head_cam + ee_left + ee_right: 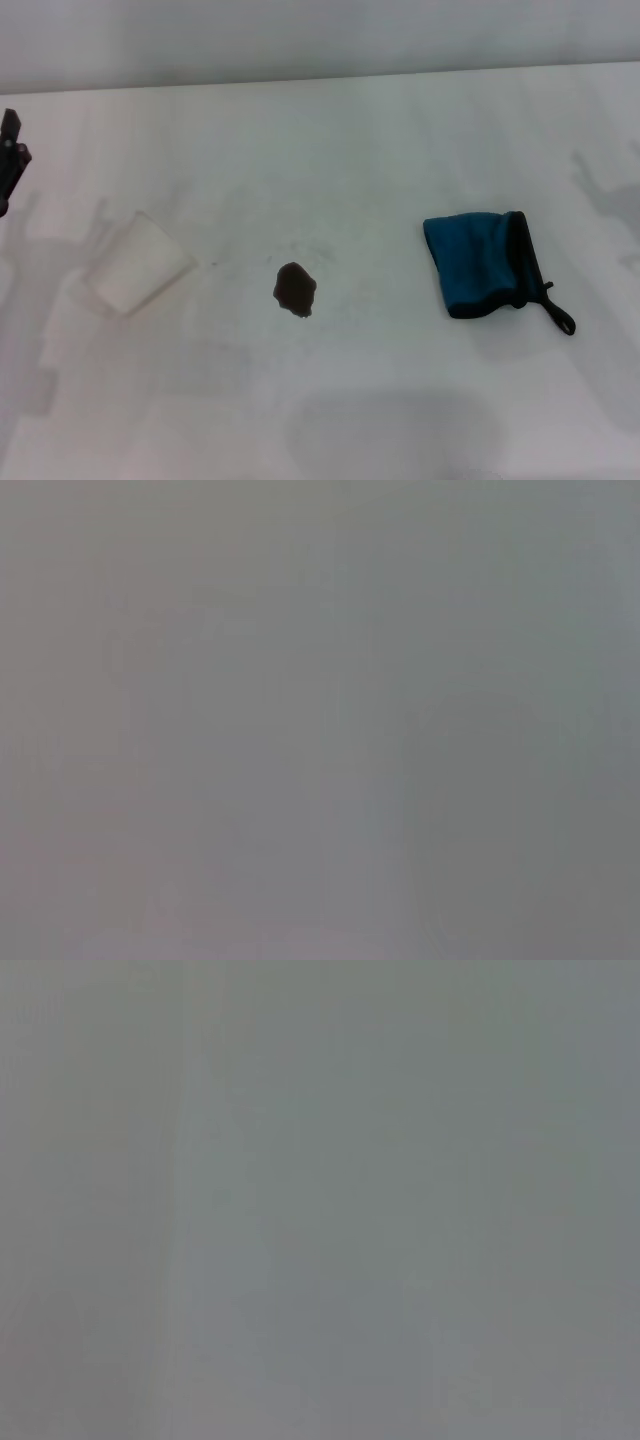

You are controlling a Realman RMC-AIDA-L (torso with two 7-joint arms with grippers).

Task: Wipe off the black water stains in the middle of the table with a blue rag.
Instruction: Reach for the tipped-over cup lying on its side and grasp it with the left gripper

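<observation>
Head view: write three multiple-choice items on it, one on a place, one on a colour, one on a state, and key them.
1. Where does the blue rag lie relative to the black water stains?
A. on them
B. on their right, apart
C. on their left

2. What colour is the rag's edging?
A. black
B. red
C. white

3. How does the paper cup lie on the table?
A. upright
B. tipped on its side
C. under the rag

Key: 1 B, bare tabletop separates them; 2 A, a dark border and loop cord show; 3 B, its side wall rests on the table.

Teal-blue rag edged black, brown-black stain, white table.
</observation>
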